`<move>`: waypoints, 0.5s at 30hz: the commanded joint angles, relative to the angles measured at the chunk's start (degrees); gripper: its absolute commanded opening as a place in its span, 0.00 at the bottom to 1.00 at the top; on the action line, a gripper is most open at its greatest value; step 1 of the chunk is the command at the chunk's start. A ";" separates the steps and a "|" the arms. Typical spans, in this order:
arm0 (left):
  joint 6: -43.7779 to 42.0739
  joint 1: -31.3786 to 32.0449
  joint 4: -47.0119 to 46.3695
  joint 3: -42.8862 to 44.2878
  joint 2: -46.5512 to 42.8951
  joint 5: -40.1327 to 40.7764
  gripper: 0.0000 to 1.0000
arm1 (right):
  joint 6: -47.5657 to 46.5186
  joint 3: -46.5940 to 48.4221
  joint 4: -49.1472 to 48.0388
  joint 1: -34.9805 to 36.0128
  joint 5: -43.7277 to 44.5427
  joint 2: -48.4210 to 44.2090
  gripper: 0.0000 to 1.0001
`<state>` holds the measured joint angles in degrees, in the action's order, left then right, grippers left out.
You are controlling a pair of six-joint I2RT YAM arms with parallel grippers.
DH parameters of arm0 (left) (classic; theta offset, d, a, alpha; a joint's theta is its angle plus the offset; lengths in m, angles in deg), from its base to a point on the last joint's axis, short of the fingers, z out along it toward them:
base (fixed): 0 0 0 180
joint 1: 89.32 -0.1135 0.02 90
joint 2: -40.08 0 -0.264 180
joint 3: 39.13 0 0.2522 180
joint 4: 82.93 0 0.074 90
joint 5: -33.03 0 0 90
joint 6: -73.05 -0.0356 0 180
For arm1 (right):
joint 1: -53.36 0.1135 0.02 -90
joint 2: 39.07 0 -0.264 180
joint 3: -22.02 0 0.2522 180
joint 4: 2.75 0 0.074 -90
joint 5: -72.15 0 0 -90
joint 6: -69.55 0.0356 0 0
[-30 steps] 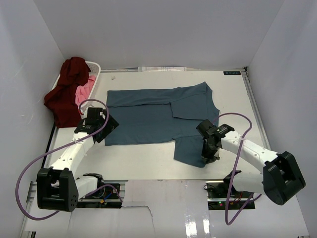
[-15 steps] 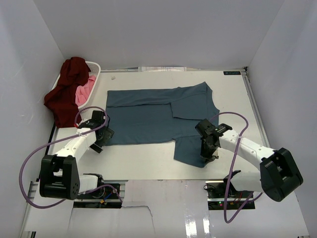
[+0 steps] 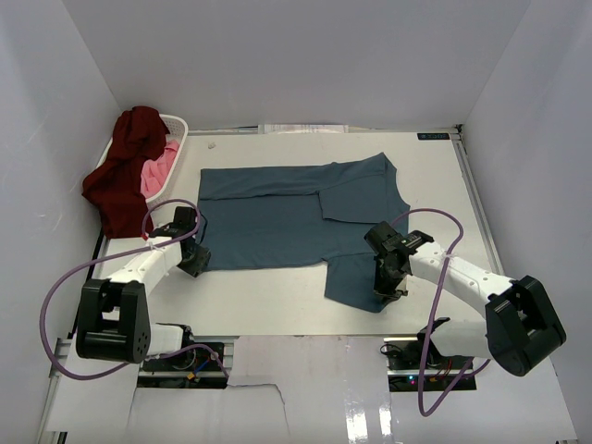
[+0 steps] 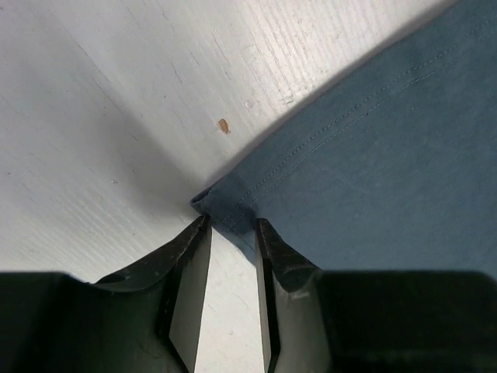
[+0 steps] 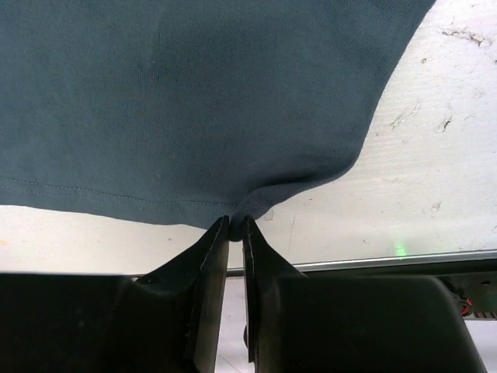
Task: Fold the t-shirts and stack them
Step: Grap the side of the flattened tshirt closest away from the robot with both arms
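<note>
The teal-blue t-shirt (image 3: 277,217) lies spread flat across the middle of the table, one sleeve (image 3: 356,282) reaching toward the near edge. My left gripper (image 3: 197,259) is down at the shirt's near-left corner. In the left wrist view its jaws (image 4: 231,221) stand narrowly apart with the hemmed corner (image 4: 225,203) between the tips. My right gripper (image 3: 387,287) is shut on the near sleeve's edge, and the cloth (image 5: 194,101) puckers into the tips (image 5: 235,221). A maroon t-shirt (image 3: 120,176) and a pink one (image 3: 162,171) hang at the basket.
A white laundry basket (image 3: 176,125) stands at the far left corner with the maroon shirt draped over its side. White walls enclose the table on three sides. A metal rail (image 5: 388,261) marks the table's near edge just beyond the right gripper.
My left gripper has moved in and down onto the shirt's near-left corner, and its jaws have narrowed from wide open. The right gripper has stayed on the sleeve.
</note>
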<state>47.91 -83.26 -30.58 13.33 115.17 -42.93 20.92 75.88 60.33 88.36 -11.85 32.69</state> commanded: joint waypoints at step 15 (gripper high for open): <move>0.01 -0.44 -3.17 -2.75 1.28 -1.12 0.01 | -0.67 3.23 0.43 0.24 0.41 -1.19 0.19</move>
<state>48.17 -83.50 -33.23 11.65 115.59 -43.93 20.87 76.40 60.42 88.36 -11.85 32.65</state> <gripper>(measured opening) 0.073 0.187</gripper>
